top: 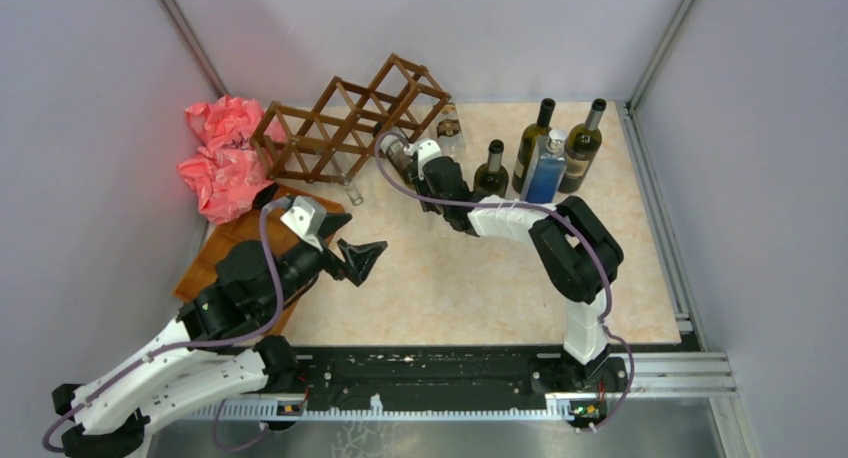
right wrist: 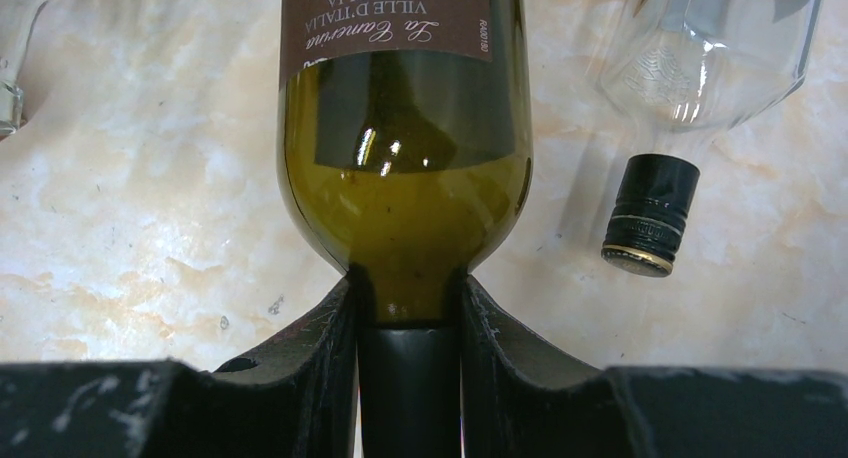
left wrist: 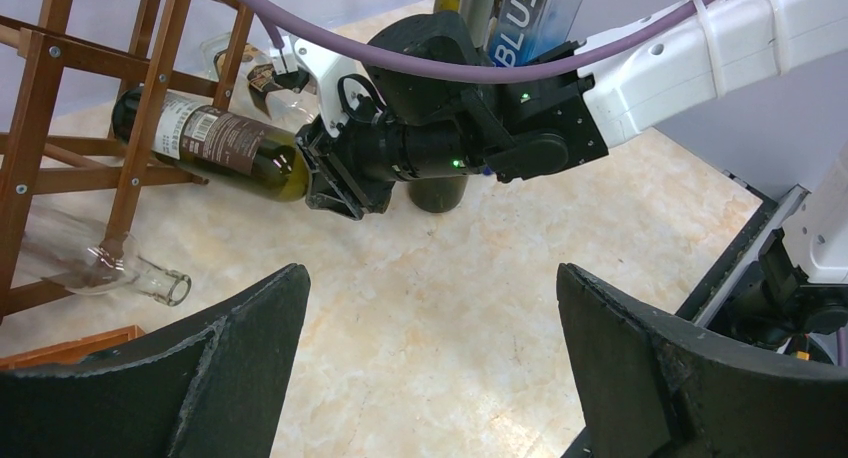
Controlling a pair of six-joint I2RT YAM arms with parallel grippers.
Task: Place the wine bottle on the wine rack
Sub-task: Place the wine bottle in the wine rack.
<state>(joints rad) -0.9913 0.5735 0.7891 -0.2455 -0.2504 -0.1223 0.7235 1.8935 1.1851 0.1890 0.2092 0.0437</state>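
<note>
The dark brown wooden lattice wine rack (top: 345, 118) stands at the back left of the table; its slats show in the left wrist view (left wrist: 40, 98). My right gripper (right wrist: 410, 308) is shut on the neck of a green wine bottle (right wrist: 405, 128) with a brown label. The bottle lies nearly level, its base end pushed into a lower cell of the rack (left wrist: 215, 143). In the top view the right gripper (top: 408, 158) is at the rack's right side. My left gripper (left wrist: 430, 288) is open and empty, hovering above the table in front of the rack (top: 362, 256).
A clear glass bottle (left wrist: 110, 268) lies in the rack's bottom cell. Another clear bottle with a black cap (right wrist: 700, 58) lies right of the held bottle. Several upright bottles (top: 548, 153) stand at the back right. A pink bag (top: 220, 153) and a brown tray (top: 215, 258) are on the left.
</note>
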